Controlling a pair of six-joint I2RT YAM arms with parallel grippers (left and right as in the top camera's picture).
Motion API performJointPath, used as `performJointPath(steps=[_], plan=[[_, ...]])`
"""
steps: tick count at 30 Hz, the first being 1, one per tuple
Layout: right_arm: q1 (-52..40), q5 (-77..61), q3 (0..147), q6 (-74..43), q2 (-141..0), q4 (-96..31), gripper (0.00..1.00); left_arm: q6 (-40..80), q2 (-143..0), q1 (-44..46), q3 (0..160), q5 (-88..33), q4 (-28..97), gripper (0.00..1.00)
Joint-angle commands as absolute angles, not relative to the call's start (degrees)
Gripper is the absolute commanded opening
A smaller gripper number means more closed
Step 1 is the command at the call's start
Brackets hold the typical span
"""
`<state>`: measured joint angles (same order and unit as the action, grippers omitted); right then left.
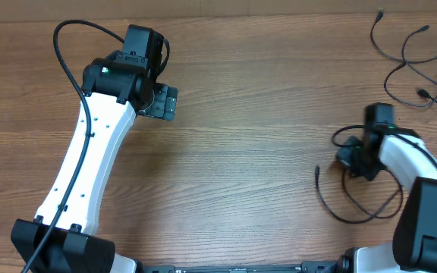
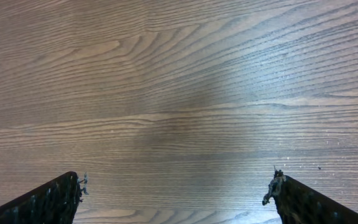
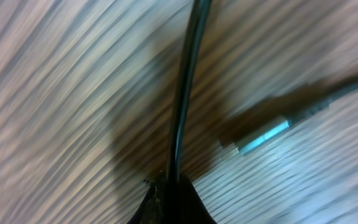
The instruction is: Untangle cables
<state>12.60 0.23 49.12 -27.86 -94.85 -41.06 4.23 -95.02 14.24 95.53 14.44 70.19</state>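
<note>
Thin black cables point(image 1: 414, 67) lie in loose loops at the table's far right. One more cable point(image 1: 353, 215) curves in front of my right gripper point(image 1: 352, 158), its plug end point(image 1: 318, 171) resting on the wood. In the right wrist view my right gripper point(image 3: 173, 183) is shut on that black cable point(image 3: 185, 93), which runs straight up from the closed jaws. A plug with a metal tip point(image 3: 263, 137) lies beside it. My left gripper point(image 1: 162, 102) hovers far off at the upper left. In its wrist view the left gripper point(image 2: 176, 186) is open over bare wood.
The wooden table point(image 1: 241, 152) spans the whole view. The left arm's thick black hose point(image 1: 67, 53) arcs over the upper left corner. The right arm's white body point(image 1: 423, 197) fills the lower right corner.
</note>
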Motion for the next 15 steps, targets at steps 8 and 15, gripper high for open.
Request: performJointPath(steps=[8, 15], plan=[[33.06, -3.31, 47.2, -28.51, -94.21, -35.18, 0.04, 3.38, -95.35, 14.26, 95.29, 15.14, 70.02, 1.0], [37.36, -2.46, 47.2, -28.53, -94.3, -26.44, 0.04, 3.38, -95.35, 14.26, 95.29, 15.14, 70.02, 1.0]])
